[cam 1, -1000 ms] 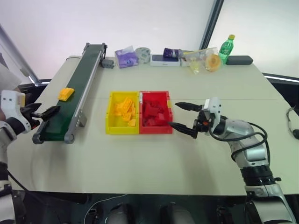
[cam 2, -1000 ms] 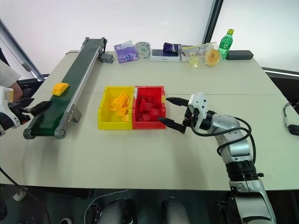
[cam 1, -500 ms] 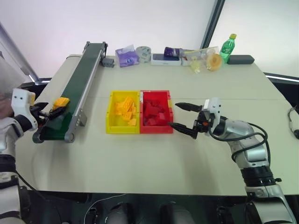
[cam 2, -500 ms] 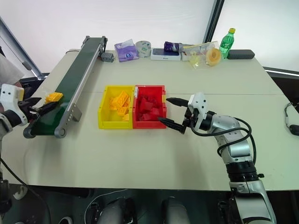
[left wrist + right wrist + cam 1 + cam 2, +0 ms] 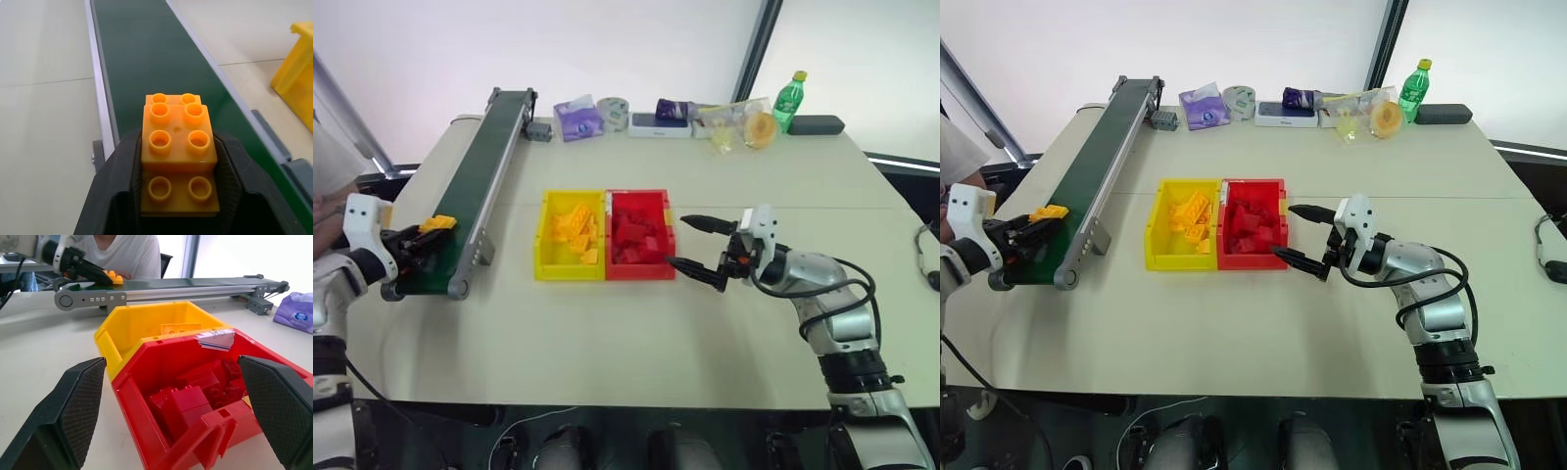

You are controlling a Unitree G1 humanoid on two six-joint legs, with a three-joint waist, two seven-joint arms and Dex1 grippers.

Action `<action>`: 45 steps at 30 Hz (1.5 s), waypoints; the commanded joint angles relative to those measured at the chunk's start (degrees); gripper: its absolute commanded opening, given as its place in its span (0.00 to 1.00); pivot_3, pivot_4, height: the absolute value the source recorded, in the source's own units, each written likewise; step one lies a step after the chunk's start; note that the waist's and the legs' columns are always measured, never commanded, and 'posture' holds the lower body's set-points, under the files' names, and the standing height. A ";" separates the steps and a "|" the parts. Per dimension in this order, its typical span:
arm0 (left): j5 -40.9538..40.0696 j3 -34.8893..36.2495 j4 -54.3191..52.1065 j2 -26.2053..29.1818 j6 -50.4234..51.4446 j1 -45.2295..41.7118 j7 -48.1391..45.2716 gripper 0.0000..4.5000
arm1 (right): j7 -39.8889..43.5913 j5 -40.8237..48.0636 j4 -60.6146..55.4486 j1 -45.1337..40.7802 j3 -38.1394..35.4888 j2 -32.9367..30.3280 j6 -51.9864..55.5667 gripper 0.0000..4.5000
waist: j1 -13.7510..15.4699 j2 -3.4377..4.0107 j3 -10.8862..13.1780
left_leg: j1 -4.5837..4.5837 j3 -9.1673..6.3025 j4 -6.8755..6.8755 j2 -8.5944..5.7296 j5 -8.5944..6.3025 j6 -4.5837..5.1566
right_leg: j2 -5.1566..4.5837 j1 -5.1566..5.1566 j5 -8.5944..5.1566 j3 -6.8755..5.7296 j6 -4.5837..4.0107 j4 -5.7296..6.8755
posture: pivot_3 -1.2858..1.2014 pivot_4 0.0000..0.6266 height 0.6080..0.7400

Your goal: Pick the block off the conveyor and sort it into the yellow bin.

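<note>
1. We see the block (image 5: 178,164) as a yellow-orange studded plastic brick, glossy, with round hollow studs on top; in the left wrist view it reads as a stepped piece, a four-stud upper layer over a lower plate whose studs show at both ends
2. The block sits at the near end of the conveyor (image 5: 480,171), over the dark green belt between its silver side rails
3. Our left gripper (image 5: 419,240) is clamped on the block, its two black fingers (image 5: 115,181) pressed against the brick's two sides, pointing along the belt
4. The yellow bin (image 5: 545,264) stands on the table (image 5: 607,333) to the right of the conveyor, well apart from the held block; it already contains several yellow-orange bricks of the same colour
5. The red bin (image 5: 641,271) is joined to the yellow bin's right side and holds red bricks
6. Our right gripper (image 5: 700,250) hangs just beside the red bin's right wall, its fingers spread wide and holding nothing
7. In the right wrist view a person in a white shirt (image 5: 127,254) sits behind the conveyor's near end
8. A green bottle (image 5: 788,100) and a purple packet (image 5: 576,119) lie along the table's far edge
</note>
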 commanded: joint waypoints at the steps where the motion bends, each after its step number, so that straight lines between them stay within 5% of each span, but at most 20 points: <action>1: -5.69 5.54 -10.83 0.76 3.38 1.82 -0.40 0.30 | -0.16 0.93 -1.97 -0.14 -1.42 -0.38 -0.60 1.00 | 0.00 0.00 0.00 | 0.00 0.00 0.00 0.00 0.00 0.00 | 0.00 0.00 0.00 0.00 0.00 0.00 | 0.52 0.24 1.00; 6: -15.72 7.44 -25.64 -1.49 12.16 6.78 -2.13 0.30 | -0.02 0.87 -1.36 -0.56 -1.31 -0.22 -0.79 1.00 | 0.13 0.00 0.00 | 0.00 -0.02 0.00 0.04 0.00 0.00 | -0.03 0.02 0.00 0.06 0.00 0.02 | 0.52 0.24 1.00; 13: -15.00 1.30 -32.87 -5.59 11.28 4.46 1.97 0.30 | 0.17 1.00 -1.13 -0.87 -1.64 -0.58 -0.65 1.00 | 0.24 0.00 0.00 | 0.02 -0.07 0.07 -0.03 0.00 0.00 | 0.00 0.07 0.00 0.05 0.01 0.05 | 0.52 0.24 1.00; 21: -2.60 -13.72 -28.46 -16.75 5.75 -4.11 12.38 0.30 | -0.93 1.15 -3.21 0.80 -1.93 -0.54 -0.42 1.00 | 0.42 0.00 -0.01 | 0.02 -0.12 0.12 -0.09 0.01 0.01 | 0.06 0.13 0.00 0.06 0.02 0.05 | 0.52 0.24 1.00; 31: 2.98 -17.78 -20.98 -25.42 3.97 -8.77 18.21 0.30 | -2.26 1.10 -5.07 2.30 -2.32 -0.82 -0.12 1.00 | 0.44 0.00 -0.01 | 0.02 -0.11 0.14 -0.05 0.02 0.00 | 0.14 0.12 0.00 0.07 0.02 0.05 | 0.52 0.24 1.00; 37: 2.87 -17.20 -20.98 -25.32 3.41 -8.88 17.45 0.98 | -2.37 1.21 -5.23 2.51 -2.49 -0.98 -0.11 1.00 | 0.40 0.00 -0.01 | 0.02 -0.13 0.17 -0.05 0.02 0.00 | 0.14 0.14 0.00 0.07 0.02 0.06 | 0.52 0.24 1.00; 45: -2.28 -11.52 -29.75 -21.01 6.39 -5.89 14.63 1.00 | -1.99 1.23 -4.74 2.14 -2.24 -1.04 -0.28 1.00 | 0.15 0.00 -0.01 | 0.02 -0.14 0.16 -0.04 0.02 0.00 | 0.14 0.14 0.00 0.07 0.02 0.06 | 0.52 0.24 1.00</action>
